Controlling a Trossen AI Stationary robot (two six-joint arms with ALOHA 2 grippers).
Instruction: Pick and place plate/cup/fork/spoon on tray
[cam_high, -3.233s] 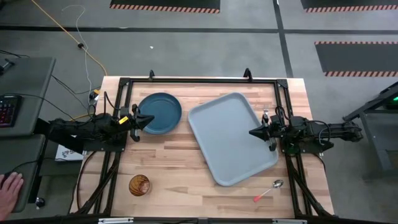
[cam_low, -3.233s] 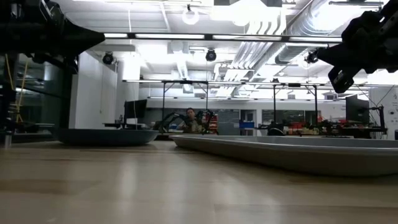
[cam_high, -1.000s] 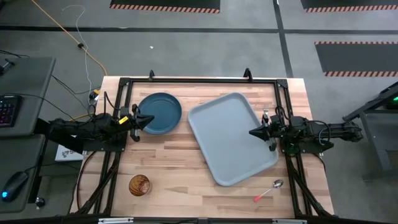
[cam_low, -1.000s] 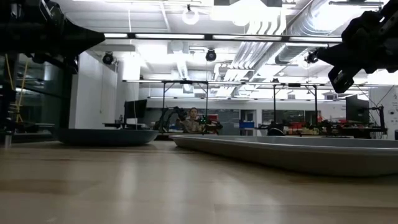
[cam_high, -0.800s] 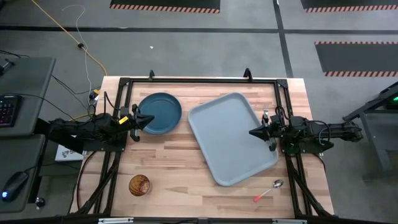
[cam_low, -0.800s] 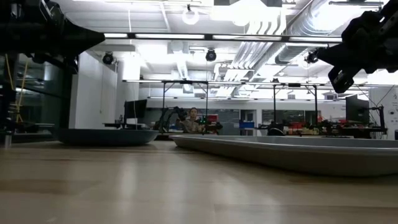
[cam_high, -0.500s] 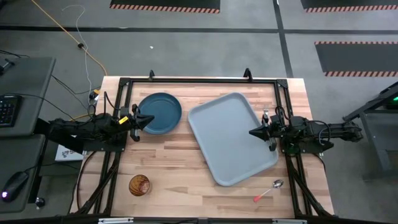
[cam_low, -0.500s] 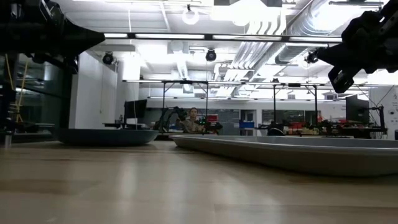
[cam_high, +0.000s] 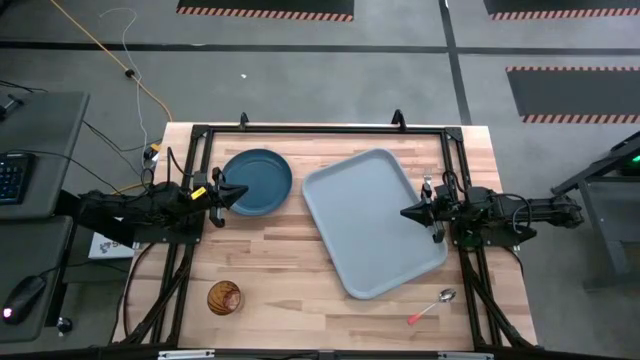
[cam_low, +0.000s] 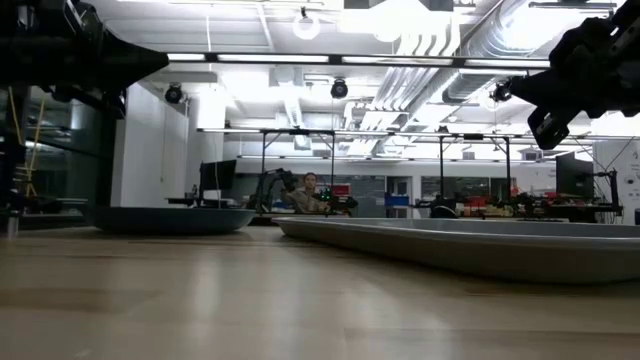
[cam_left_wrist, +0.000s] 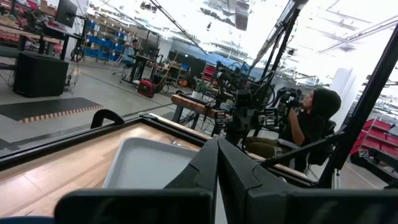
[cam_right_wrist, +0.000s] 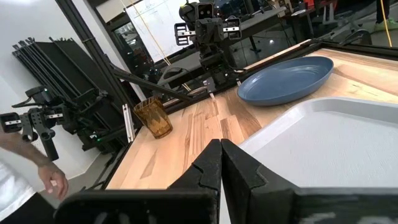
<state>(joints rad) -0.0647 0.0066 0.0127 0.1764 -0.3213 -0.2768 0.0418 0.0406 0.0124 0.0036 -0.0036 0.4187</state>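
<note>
The dark teal plate (cam_high: 257, 181) lies flat on the table's far left part, and the pale tray (cam_high: 373, 222) lies askew at the middle right. Near the front left stands the brown cup (cam_high: 224, 297) (cam_right_wrist: 152, 117). The spoon (cam_high: 432, 306) lies at the front right, off the tray. What looks like the fork's silver tines (cam_high: 427, 185) shows beside the right arm. My left gripper (cam_high: 243, 192) hovers shut over the plate's left rim. My right gripper (cam_high: 403, 213) hovers shut over the tray's right edge. Both point level and hold nothing.
A black frame (cam_high: 320, 128) runs round the table's far and side edges. Bare wood lies between the cup and the tray's near corner. A person sits beyond the table (cam_left_wrist: 311, 118), and a person's hand (cam_right_wrist: 50, 177) shows off the table's left side.
</note>
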